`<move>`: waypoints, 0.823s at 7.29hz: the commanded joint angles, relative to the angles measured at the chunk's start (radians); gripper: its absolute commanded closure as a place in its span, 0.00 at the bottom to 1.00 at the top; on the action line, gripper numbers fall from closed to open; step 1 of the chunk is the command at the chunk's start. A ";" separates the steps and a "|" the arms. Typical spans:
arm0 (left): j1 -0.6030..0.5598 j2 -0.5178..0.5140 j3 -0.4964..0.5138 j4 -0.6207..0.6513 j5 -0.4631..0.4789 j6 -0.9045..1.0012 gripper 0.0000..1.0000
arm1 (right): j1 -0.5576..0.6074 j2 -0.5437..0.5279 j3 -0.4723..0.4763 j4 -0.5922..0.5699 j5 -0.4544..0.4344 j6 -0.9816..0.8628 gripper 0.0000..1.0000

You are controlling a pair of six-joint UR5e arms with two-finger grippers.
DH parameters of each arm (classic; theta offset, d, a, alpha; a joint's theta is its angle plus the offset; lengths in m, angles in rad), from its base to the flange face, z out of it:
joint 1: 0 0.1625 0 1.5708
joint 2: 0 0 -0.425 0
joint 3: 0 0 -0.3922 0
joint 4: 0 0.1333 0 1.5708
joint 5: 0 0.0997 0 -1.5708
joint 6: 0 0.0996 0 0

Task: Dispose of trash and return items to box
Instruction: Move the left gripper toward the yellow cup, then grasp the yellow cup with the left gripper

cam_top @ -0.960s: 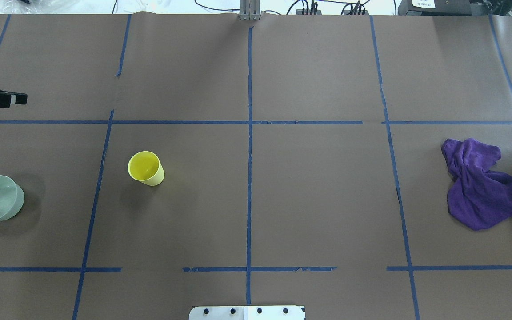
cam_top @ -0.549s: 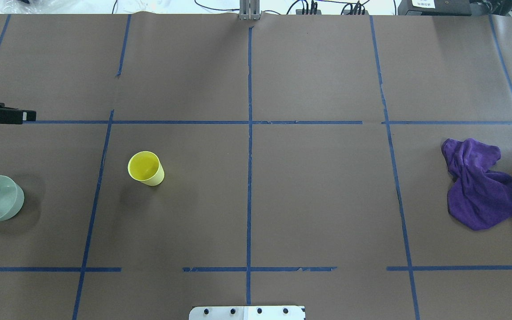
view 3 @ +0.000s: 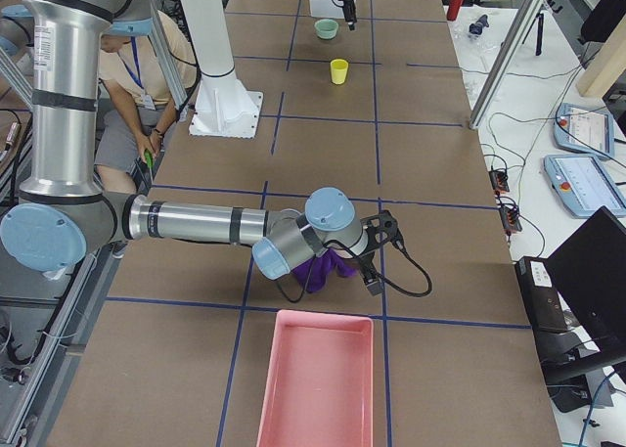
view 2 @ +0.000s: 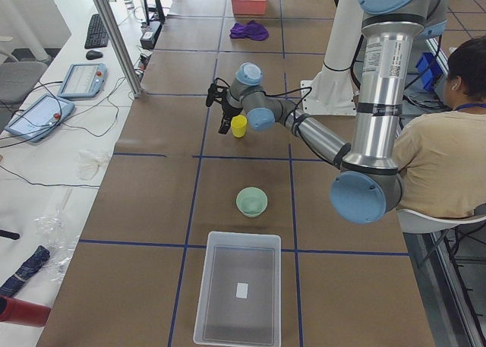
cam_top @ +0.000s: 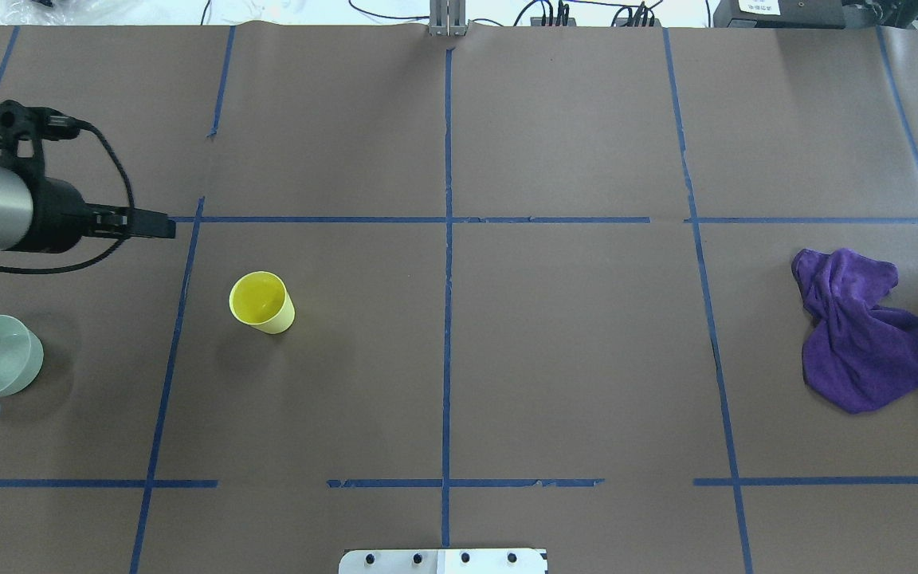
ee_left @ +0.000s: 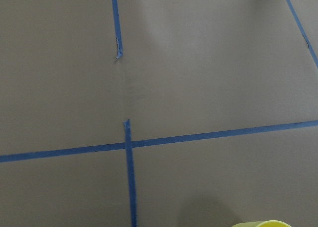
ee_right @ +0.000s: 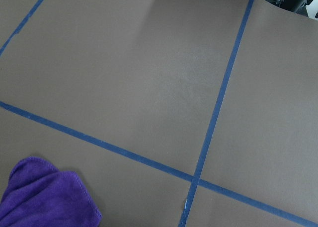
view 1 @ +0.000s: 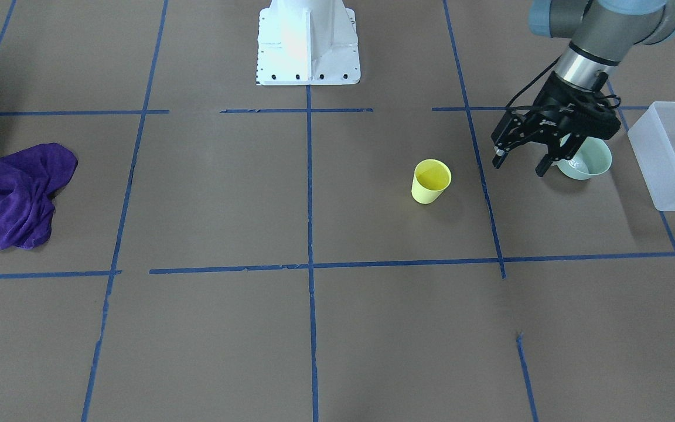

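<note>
Upright yellow cup, mint bowl near frosted box.

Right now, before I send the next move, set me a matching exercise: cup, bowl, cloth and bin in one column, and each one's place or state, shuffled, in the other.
Things:
1. yellow cup
2. mint-green bowl
3. purple cloth
4. translucent bin

Place or state:
A. crumpled, far over on the robot's right side of the table
B. nothing in it, only a white label showing
C. upright, standing by itself in the open
D. next to the bin, partly hidden in the front view by the open left gripper

Pairs: 1-C, 2-D, 3-A, 4-B
</note>
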 commanded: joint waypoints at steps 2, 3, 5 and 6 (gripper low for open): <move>0.130 -0.083 0.008 0.123 0.092 -0.125 0.10 | 0.010 0.076 0.035 -0.117 0.025 0.013 0.00; 0.163 -0.086 0.031 0.123 0.106 -0.168 0.18 | 0.009 0.077 0.026 -0.113 0.014 0.000 0.00; 0.200 -0.109 0.065 0.123 0.124 -0.226 0.35 | 0.009 0.070 0.033 -0.107 0.014 -0.044 0.00; 0.203 -0.118 0.086 0.123 0.135 -0.231 0.40 | 0.009 0.070 0.032 -0.108 0.021 -0.051 0.00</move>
